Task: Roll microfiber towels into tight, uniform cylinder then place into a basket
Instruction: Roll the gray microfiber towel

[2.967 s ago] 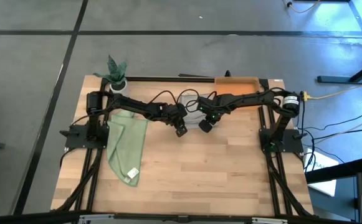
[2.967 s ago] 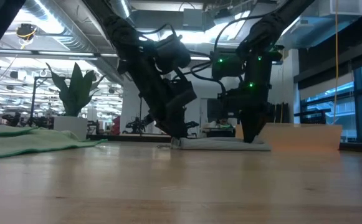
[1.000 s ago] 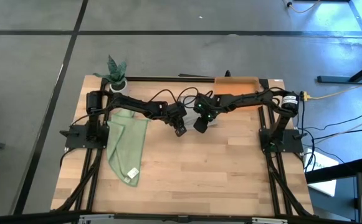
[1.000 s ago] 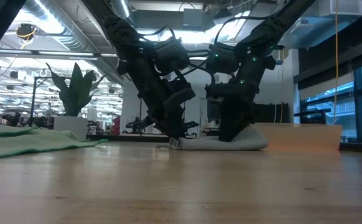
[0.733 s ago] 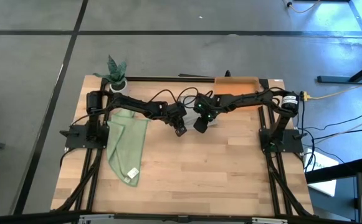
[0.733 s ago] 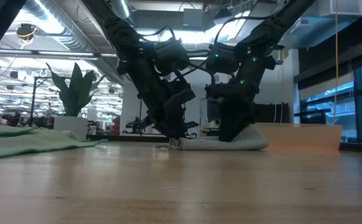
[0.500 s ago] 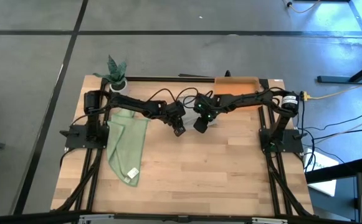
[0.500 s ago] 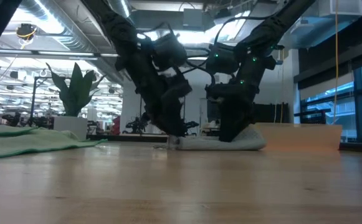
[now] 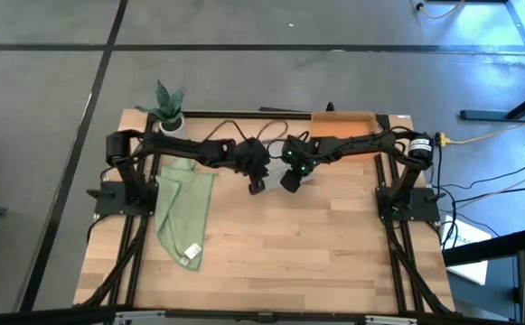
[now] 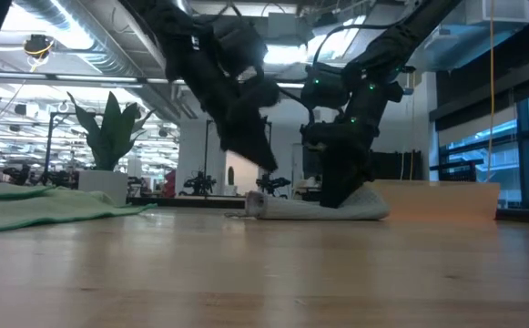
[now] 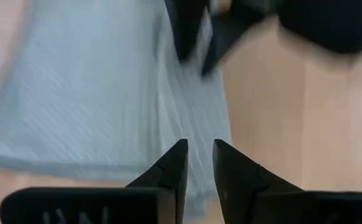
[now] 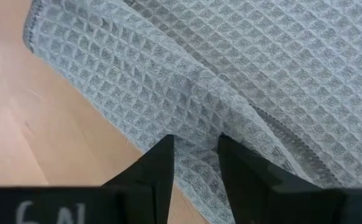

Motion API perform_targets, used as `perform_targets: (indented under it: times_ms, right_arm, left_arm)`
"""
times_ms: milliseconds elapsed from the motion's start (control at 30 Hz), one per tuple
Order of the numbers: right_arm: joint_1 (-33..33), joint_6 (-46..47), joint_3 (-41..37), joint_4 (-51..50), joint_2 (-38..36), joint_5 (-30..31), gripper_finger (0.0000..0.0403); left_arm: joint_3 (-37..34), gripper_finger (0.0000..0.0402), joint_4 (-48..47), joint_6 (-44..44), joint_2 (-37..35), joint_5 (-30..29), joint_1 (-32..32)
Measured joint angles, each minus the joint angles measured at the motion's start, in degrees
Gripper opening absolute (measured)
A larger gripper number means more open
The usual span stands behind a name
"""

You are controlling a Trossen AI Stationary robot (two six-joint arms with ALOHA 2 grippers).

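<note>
A pale wooden desk (image 9: 280, 253) stands on a grey floor, seen from above. Both dark arms reach toward its middle rear. The left hand (image 9: 254, 186) and the right hand (image 9: 289, 181) hang close together, with the grey towel (image 9: 309, 176) mostly hidden beneath the right one. The green towel (image 9: 183, 215) lies flat well off to the left hand's outer side, and a potted plant (image 9: 169, 106) stands at the rear corner beyond it. The orange basket (image 9: 342, 120) sits behind the right hand, at the desk's rear edge.

At desk height, a bright hall fills the background. The left hand (image 10: 266, 164) hangs clear above one end of the grey towel (image 10: 319, 209), which lies as a low bundle. The right hand (image 10: 335, 193) presses down onto it. The basket (image 10: 437, 200) rests just past it.

The left wrist view shows that hand's fingers (image 11: 170, 171) narrowly parted, empty, above the grey towel (image 11: 87, 106).

The right wrist view shows fingers (image 12: 161, 165) narrowly apart, tips at a fold of the waffle-weave grey towel (image 12: 249, 68).
</note>
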Motion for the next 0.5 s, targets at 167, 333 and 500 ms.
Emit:
perform_targets:
  times_ms: [167,333,500]
  right_arm:
    - [0.0,0.0,0.0,0.02,0.0,-0.05,0.0127]
    - [0.0,0.02,0.0,-0.1,0.0,-2.35,0.0127]
    - [0.67,1.31,0.0,-0.44,0.0,-7.78,0.0127]
  left_arm:
    - [0.06,0.0066,3.2,0.73,3.28,-0.24,-1.56]
    - [0.02,0.0066,1.91,1.92,5.71,-0.31,-2.41]
    - [0.04,0.0066,-0.83,1.78,6.12,-0.33,-2.8]
